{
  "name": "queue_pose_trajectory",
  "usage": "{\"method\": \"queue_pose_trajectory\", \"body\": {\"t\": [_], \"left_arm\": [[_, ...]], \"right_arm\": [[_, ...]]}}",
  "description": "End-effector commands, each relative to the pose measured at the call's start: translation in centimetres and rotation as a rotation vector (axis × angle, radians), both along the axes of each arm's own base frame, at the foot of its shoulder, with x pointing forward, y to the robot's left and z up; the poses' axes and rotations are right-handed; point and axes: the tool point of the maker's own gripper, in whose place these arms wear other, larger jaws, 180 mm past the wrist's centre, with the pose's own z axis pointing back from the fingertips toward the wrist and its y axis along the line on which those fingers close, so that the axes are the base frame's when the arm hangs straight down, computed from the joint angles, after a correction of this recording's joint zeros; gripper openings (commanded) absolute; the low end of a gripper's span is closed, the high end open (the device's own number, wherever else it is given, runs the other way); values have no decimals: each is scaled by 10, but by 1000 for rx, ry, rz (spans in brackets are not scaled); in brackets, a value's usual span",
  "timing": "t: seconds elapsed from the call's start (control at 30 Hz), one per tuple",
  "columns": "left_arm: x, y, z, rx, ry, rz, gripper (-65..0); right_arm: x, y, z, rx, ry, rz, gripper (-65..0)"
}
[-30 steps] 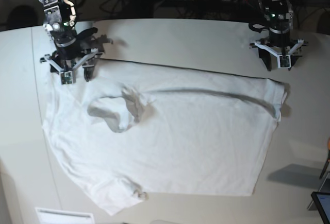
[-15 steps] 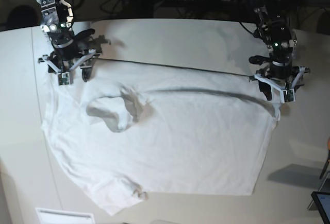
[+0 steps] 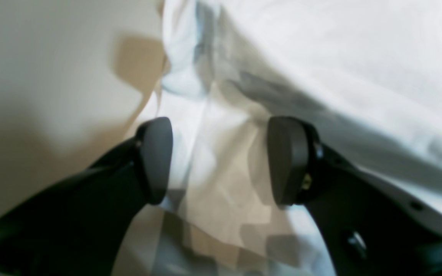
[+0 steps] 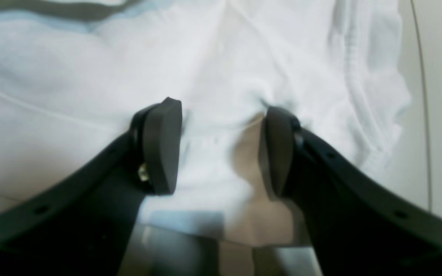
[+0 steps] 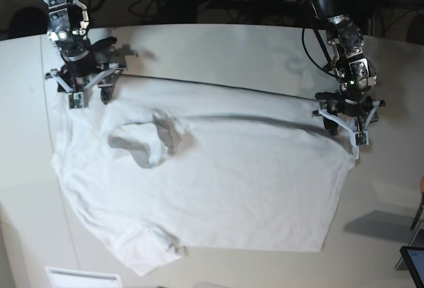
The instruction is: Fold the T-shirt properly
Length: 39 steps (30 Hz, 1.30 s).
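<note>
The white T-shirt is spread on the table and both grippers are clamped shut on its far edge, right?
Not quite. The white T-shirt lies spread on the table, but both wrist views show open fingers straddling the fabric, not clamped.

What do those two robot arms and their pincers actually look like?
Both arms are black, jointed metal with black cables looping off them and small green lights. Each wrist carries a white bracket. The left gripper and right gripper each have two curved black fingers ending in flat, rounded dark-grey pads.
</note>
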Motion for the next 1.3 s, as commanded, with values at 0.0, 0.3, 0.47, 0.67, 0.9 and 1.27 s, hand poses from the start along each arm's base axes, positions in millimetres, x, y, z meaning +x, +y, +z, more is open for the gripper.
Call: {"method": "queue_pose_trajectory", "body": {"t": [0.0, 0.3, 0.47, 0.67, 0.9, 1.27], "left_arm": [[-24, 10, -13, 37, 122, 10, -264], [-74, 6, -6, 104, 161, -30, -264], [-94, 2, 1, 132, 168, -52, -264], [-110, -5, 15, 151, 157, -66, -264], [-111, -5, 14, 151, 159, -66, -264], [-98, -8, 21, 150, 126, -73, -264]], "right_arm": [[-19, -27, -13, -73, 104, -62, -319], [-35, -45, -11, -92, 119, -103, -319], [-50, -45, -17, -95, 151, -101, -319], [-69, -46, -25, -99, 193, -101, -319], [-89, -56, -26, -114, 226, -123, -319], [-118, -52, -29, -109, 262, -120, -321]]}}
